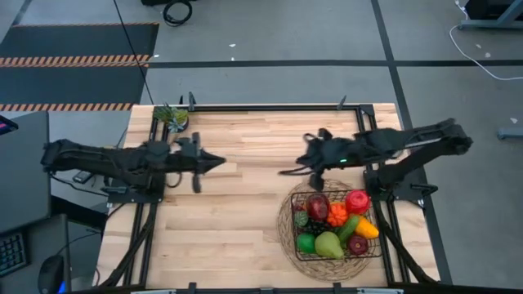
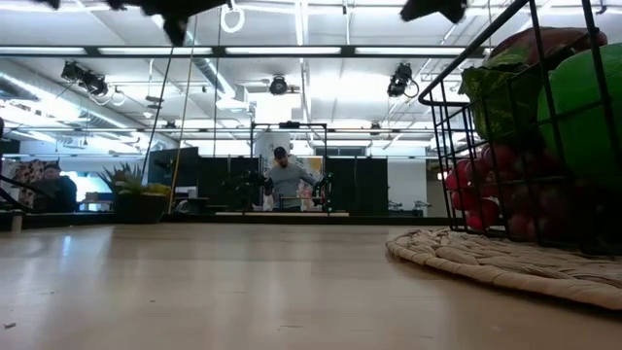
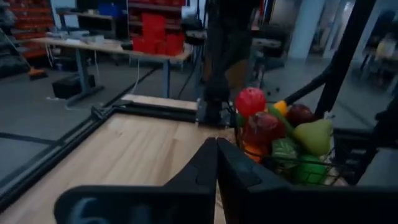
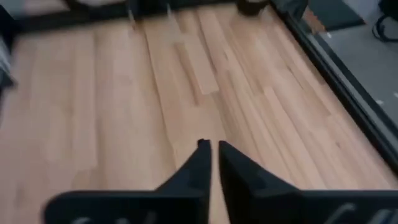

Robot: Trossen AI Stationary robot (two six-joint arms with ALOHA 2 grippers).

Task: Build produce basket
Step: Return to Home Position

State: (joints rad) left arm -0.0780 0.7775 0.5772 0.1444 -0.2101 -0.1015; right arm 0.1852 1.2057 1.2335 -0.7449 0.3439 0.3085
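Left end effector (image 3: 216, 144) and right end effector (image 4: 211, 146) are both closed on nothing, and we see them held above the worktop (image 1: 237, 220), clear of the produce (image 1: 331, 224).

Nearest us, at about 4 o'clock from the worktop's centre, the basket (image 1: 377, 247) rests on a round woven mat (image 2: 486, 261) close to the near right corner. The produce fills it. A green pear (image 1: 328, 243) and a green round fruit (image 1: 306, 242) lie at the near side. A cucumber (image 1: 349, 227) and an orange piece (image 1: 337, 214) sit in the middle. A bright red apple (image 1: 357, 200) and a dark red apple (image 1: 317, 206) are at the far side.

Farther in, the right end effector hovers at 1 o'clock from centre, just beyond the basket's far edge. It points roughly toward 9 o'clock, with only a slit between its fingertips. The left end effector hangs at 10 o'clock and points toward 3 o'clock, its fingers pressed together. The two tips face each other, well apart.

At the far left corner stands a small potted plant (image 1: 173, 117). Beyond the worktop, a person (image 2: 283, 180) stands in the room.
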